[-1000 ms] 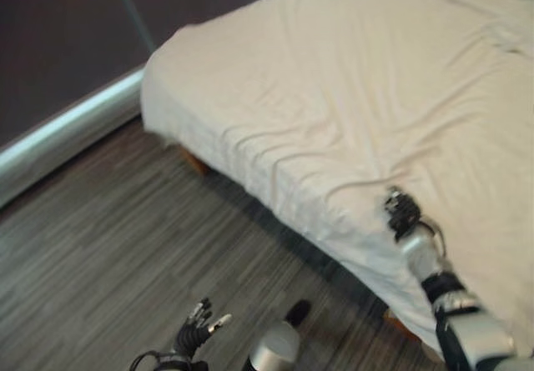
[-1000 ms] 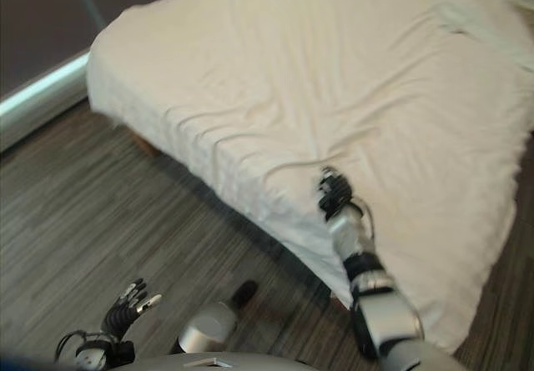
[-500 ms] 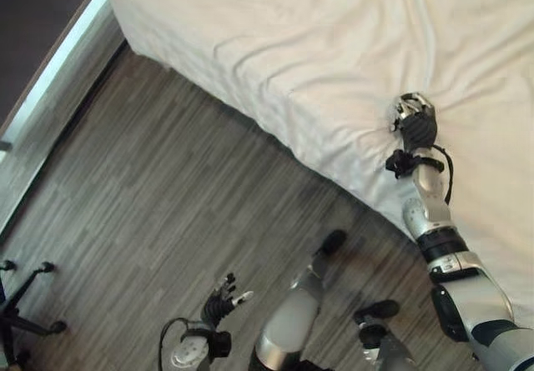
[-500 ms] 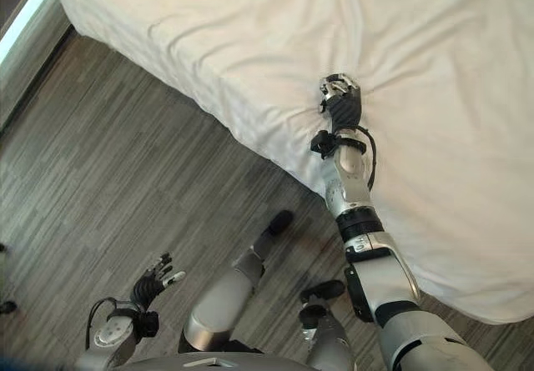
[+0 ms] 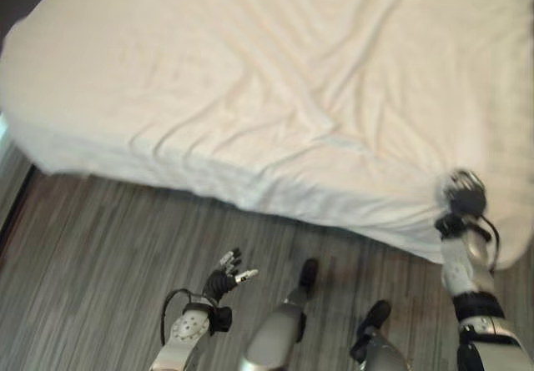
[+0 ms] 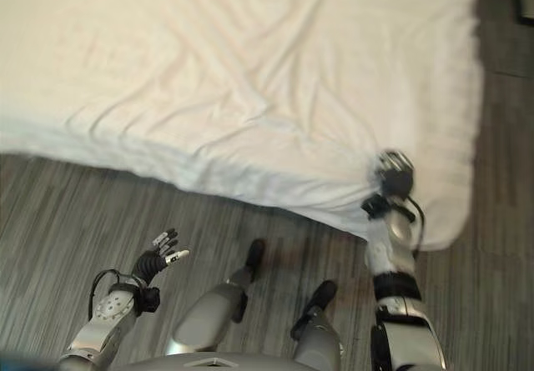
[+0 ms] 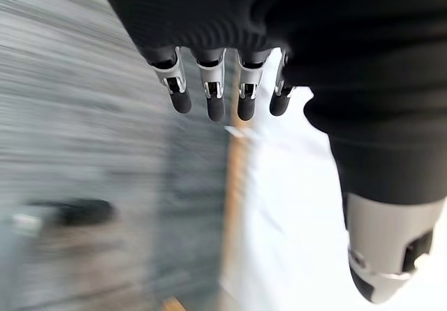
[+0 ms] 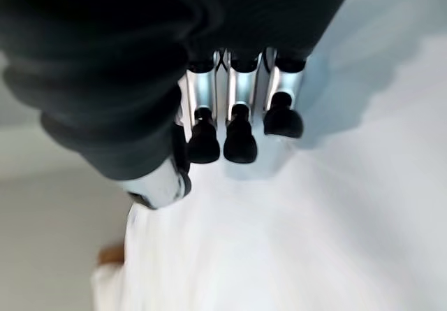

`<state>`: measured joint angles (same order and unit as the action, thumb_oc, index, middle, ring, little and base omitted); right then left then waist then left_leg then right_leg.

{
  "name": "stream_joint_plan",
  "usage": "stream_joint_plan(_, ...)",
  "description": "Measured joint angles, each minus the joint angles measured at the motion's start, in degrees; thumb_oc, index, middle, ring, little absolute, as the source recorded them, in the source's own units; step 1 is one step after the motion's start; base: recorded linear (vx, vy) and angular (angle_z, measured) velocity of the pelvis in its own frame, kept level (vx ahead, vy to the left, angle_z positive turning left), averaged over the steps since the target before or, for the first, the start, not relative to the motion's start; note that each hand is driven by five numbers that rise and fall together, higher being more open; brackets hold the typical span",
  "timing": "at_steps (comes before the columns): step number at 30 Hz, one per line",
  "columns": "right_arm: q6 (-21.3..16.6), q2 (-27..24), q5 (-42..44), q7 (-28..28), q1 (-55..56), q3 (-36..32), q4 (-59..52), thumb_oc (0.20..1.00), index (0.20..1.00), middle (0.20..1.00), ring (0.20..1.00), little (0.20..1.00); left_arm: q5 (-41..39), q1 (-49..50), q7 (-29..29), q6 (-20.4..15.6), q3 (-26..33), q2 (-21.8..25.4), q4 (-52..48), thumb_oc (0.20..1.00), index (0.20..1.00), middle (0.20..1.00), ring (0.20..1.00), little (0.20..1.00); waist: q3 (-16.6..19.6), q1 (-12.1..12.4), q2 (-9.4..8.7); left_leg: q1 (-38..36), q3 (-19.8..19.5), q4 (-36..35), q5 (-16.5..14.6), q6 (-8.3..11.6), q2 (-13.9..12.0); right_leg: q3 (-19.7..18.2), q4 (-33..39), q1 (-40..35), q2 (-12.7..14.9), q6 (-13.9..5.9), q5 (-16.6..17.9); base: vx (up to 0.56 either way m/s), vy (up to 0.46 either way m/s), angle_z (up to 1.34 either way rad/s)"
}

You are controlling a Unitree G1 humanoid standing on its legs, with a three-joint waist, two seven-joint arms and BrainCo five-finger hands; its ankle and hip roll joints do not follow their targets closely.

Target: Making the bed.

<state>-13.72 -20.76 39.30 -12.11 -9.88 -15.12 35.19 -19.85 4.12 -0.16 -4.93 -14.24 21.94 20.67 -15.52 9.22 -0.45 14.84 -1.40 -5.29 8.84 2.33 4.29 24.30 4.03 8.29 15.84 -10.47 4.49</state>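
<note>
Grey floor (image 5: 100, 246) bare beside bed, right robot hand (image 6: 393, 173) gripping sheet (image 5: 250, 96) corner (edge), left robot hand (image 5: 224, 281) spread.

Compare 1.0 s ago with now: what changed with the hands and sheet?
The right hand has shifted along the white sheet from partway along the near edge to the bed's corner, still on the cloth. The camera view swung too. The left hand stays open, idle over the floor.
</note>
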Motion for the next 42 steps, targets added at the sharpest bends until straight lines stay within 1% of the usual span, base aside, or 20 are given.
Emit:
stream_joint_plan(3,1.34,-1.12,-1.07,-1.89,8.09,-1.44,0.35,0.200,0.200,0.200,0.200,0.200,0.84,-1.18,0.01,0.48,-0.25,-1.01,0.02,1.000,1.000,1.000,1.000,1.000,0.84,-4.63,0.39,-2.26,2.15,0.01,-0.63,-0.70,-0.67,-2.00,1.97,-1.82,-0.76,0.09,2.78,0.04,-0.003,-0.46)
stream_joint_plan(4,1.46,-1.11,-1.09,-2.11,9.27,-1.38,0.37,0.485,0.485,0.485,0.485,0.485,0.90,-1.38,-0.02,0.43,-0.41,-1.19,0.03,1.000,1.000,1.000,1.000,1.000,0.93,-4.96,0.55,-2.75,2.56,-0.06,-0.70,-0.73,-1.09,-2.57,1.95,-1.93,-1.08,0.07,2.84,0.08,-0.024,-0.39)
stream_joint_plan(5,2.17,-1.10,-2.05,-2.78,12.17,-0.46,0.17,1.000,1.000,1.000,1.000,1.000,1.07,-2.71,0.00,0.62,-1.29,-2.06,-0.14,1.000,1.000,1.000,1.000,1.000,1.12,-7.19,0.86,-4.00,3.05,-0.04,-0.95,-0.55,-2.14,-2.98,1.96,-2.61,-2.16,0.36,2.48,0.08,-0.040,-0.28)
stream_joint_plan(12,7.49,-0.71,-22.98,-1.53,16.64,16.24,-7.99,1.000,1.000,1.000,1.000,1.000,5.24,-4.05,0.83,1.46,-4.67,-2.91,-1.63,1.000,1.000,1.000,1.000,1.000,2.71,-8.92,0.58,-7.85,7.03,0.04,-2.01,0.87,-7.41,-4.83,1.43,-3.22,-6.56,2.18,0.69,0.05,-0.117,-0.46)
stream_joint_plan(14,8.63,0.12,-28.30,0.28,12.78,22.11,-7.84,1.000,1.000,1.000,1.000,1.000,5.30,-2.23,2.90,1.85,-4.43,-1.47,-1.85,1.000,1.000,1.000,1.000,1.000,2.42,-3.73,0.04,-13.08,17.13,-0.17,-4.38,1.66,-11.15,5.11,-0.72,-3.84,-4.91,3.77,-0.32,0.10,-0.186,-2.11)
stream_joint_plan(16,8.60,1.74,-30.05,1.28,12.29,25.04,-10.10,1.000,1.000,1.000,1.000,1.000,5.29,-1.44,4.12,1.73,-2.74,-0.69,-2.35,1.000,1.000,1.000,1.000,1.000,2.83,-3.93,-0.69,-15.30,19.71,-0.40,-5.36,2.82,-12.17,8.33,-0.92,-4.74,-4.32,3.85,1.35,0.18,-0.168,-1.07)
stream_joint_plan(20,9.65,1.29,-30.59,2.72,13.70,25.74,-11.02,1.000,1.000,1.000,1.000,1.000,4.70,-1.10,5.58,1.13,-1.05,-1.63,-3.16,1.000,1.000,1.000,1.000,1.000,2.89,-5.86,0.11,-18.24,19.75,-0.09,-6.22,4.07,-14.64,4.64,0.25,-5.63,-8.45,4.39,1.62,0.19,-0.209,-0.60)
stream_joint_plan(23,9.56,-0.12,-32.59,3.32,15.66,25.65,-12.53,1.000,1.000,1.000,1.000,1.000,4.51,-1.62,6.08,1.02,-1.07,-2.25,-2.95,1.000,1.000,1.000,1.000,1.000,2.96,-7.45,0.67,-20.25,20.92,0.81,-6.02,4.64,-17.41,1.79,1.65,-6.40,-12.41,6.37,0.95,0.23,-0.370,-0.58)
stream_joint_plan(24,9.55,-0.05,-32.73,3.51,15.18,25.60,-11.17,1.000,1.000,1.000,1.000,1.000,4.19,-1.58,6.24,0.91,-0.34,-2.83,-2.43,1.000,1.000,1.000,1.000,1.000,2.68,-7.57,0.62,-19.62,19.32,4.63,-6.93,5.89,-18.46,1.64,1.63,-6.81,-12.96,6.85,0.38,0.06,-0.324,-0.72)
stream_joint_plan(25,10.04,1.00,-32.81,3.60,14.93,25.81,-10.60,1.000,1.000,1.000,1.000,1.000,3.39,-2.03,6.73,0.57,0.66,-2.43,-2.36,1.000,1.000,1.000,1.000,1.000,2.37,-6.06,-0.72,-14.91,17.45,19.13,-9.44,8.49,-20.89,-0.17,-0.07,-6.67,-13.20,9.75,-1.60,0.01,-0.256,-1.06)
stream_joint_plan(26,9.66,1.19,-33.05,3.61,14.93,26.38,-10.99,1.000,1.000,1.000,1.000,1.000,2.21,-1.84,7.09,0.44,0.90,-1.98,-2.32,1.000,1.000,1.000,1.000,1.000,2.21,-4.57,-1.44,-9.75,13.57,30.51,-8.32,7.16,-22.04,-2.52,-2.05,-5.63,-13.14,11.40,-2.74,0.02,-0.152,-1.57)
stream_joint_plan(28,9.63,-0.04,-34.05,3.53,14.36,26.84,-12.55,1.000,1.000,1.000,1.000,1.000,1.95,-1.55,7.75,0.30,0.99,-2.19,-2.41,1.000,1.000,1.000,1.000,1.000,2.35,-2.64,-1.93,-5.57,7.03,38.98,-6.13,4.80,-21.12,-6.19,-2.36,-5.64,-13.15,13.15,-2.86,0.12,-0.022,-1.16)
stream_joint_plan(29,9.65,-0.94,-34.67,3.22,13.56,26.92,-13.54,1.000,1.000,1.000,1.000,1.000,1.93,-2.09,8.18,0.01,0.69,-3.33,-2.59,1.000,1.000,1.000,1.000,1.000,1.80,-3.09,-1.73,-1.82,-0.46,43.46,-9.19,6.04,-15.50,-8.86,-2.83,-4.78,-13.37,13.54,-1.57,0.26,0.024,-1.27)
stream_joint_plan(30,10.03,-2.02,-34.88,3.10,10.81,27.14,-13.41,1.000,1.000,1.000,1.000,1.000,1.93,-2.37,8.69,-0.15,0.09,-4.49,-2.95,1.000,1.000,1.000,1.000,1.000,0.62,-2.14,-2.12,0.03,-3.93,43.24,-12.12,5.59,-9.14,-12.28,-2.73,-3.52,-13.07,13.28,-1.34,0.31,0.013,-1.29)
stream_joint_plan(33,10.04,-1.51,-34.91,2.92,8.09,27.73,-12.30,1.000,1.000,1.000,1.000,1.000,1.07,-3.93,9.00,-0.21,-0.96,-5.69,-2.80,1.000,1.000,1.000,1.000,1.000,-0.94,-0.84,-1.90,1.78,-4.97,34.21,-12.58,4.31,-3.27,-17.80,-1.06,-4.43,-14.82,13.62,-1.54,0.39,0.048,-1.13)
stream_joint_plan(34,10.03,-1.20,-34.91,2.78,7.00,28.98,-11.32,1.000,1.000,1.000,1.000,1.000,-0.19,-4.84,8.95,-0.23,-1.52,-6.17,-2.63,1.000,1.000,1.000,1.000,1.000,-2.04,-0.38,-2.62,0.64,-3.89,21.05,-11.48,3.18,-1.98,-17.25,0.68,-5.74,-14.99,13.70,-0.95,0.44,0.072,-0.95)
stream_joint_plan(37,10.12,-1.17,-34.95,2.73,8.18,29.92,-9.41,1.000,1.000,1.000,1.000,1.000,-0.27,-6.53,8.81,-0.15,-1.91,-6.30,-0.36,1.000,1.000,1.000,1.000,1.000,-2.64,-0.93,-1.14,0.12,-0.99,6.67,-7.92,1.23,-2.15,-16.20,1.90,-9.47,-18.01,14.20,-2.53,0.43,0.038,-0.25)
stream_joint_plan(38,10.17,-1.38,-34.95,2.72,8.74,29.92,-9.39,1.000,1.000,1.000,1.000,1.000,-0.27,-6.64,8.80,-0.23,-1.82,-6.27,-0.33,1.000,1.000,1.000,1.000,1.000,-2.70,-0.69,-0.77,0.16,0.03,5.30,-6.99,1.47,-1.98,-16.17,1.92,-10.30,-18.46,14.18,-3.16,0.46,0.040,0.07)
stream_joint_plan(41,10.12,-1.29,-35.00,2.70,9.89,29.73,-10.61,1.000,1.000,1.000,1.000,1.000,-0.27,-5.62,8.71,-0.33,-1.04,-6.06,-0.92,1.000,1.000,1.000,1.000,1.000,-1.98,0.21,0.23,0.33,13.07,6.21,-6.01,0.88,-3.81,-15.15,1.88,-12.76,-19.20,13.93,-6.41,0.53,0.104,0.11)
stream_joint_plan(42,10.10,-1.15,-35.08,2.76,9.93,29.69,-11.00,1.000,1.000,1.000,1.000,1.000,-0.27,-5.13,8.72,-0.32,-0.76,-6.08,-0.91,1.000,1.000,1.000,1.000,1.000,-1.76,0.54,0.29,-1.75,13.47,5.76,-5.76,-0.01,-4.00,-16.04,1.51,-13.96,-19.14,13.04,-8.26,0.50,0.114,-0.01)
